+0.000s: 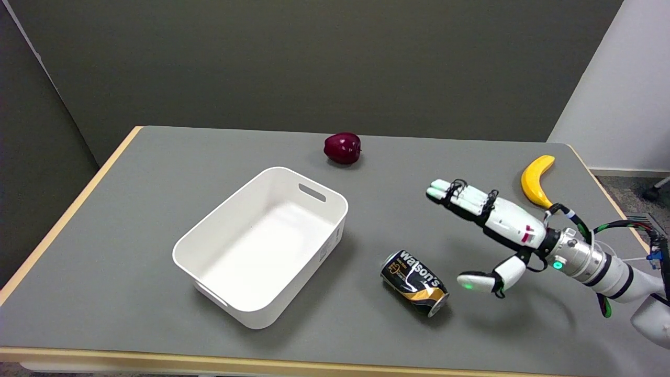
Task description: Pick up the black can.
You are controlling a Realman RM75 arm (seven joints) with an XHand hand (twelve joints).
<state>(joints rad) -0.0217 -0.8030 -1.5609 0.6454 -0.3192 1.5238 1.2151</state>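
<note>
Hovering just right of the black can (414, 283), the right hand (494, 230) spreads wide, holding nothing. The can (dented, lying on its side) rests on the table (157, 173) near a white bin (314, 251).

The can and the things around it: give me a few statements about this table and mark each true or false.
1. The can lies on its side. True.
2. The right hand holds the can. False: the hand is open, beside the can, not touching it.
3. The apple sits inside the bin. False: it is on the table beyond the bin, and nothing shows inside the bin.
4. The banana lies near the table's right edge. True.
5. The can looks dented. True.
</note>
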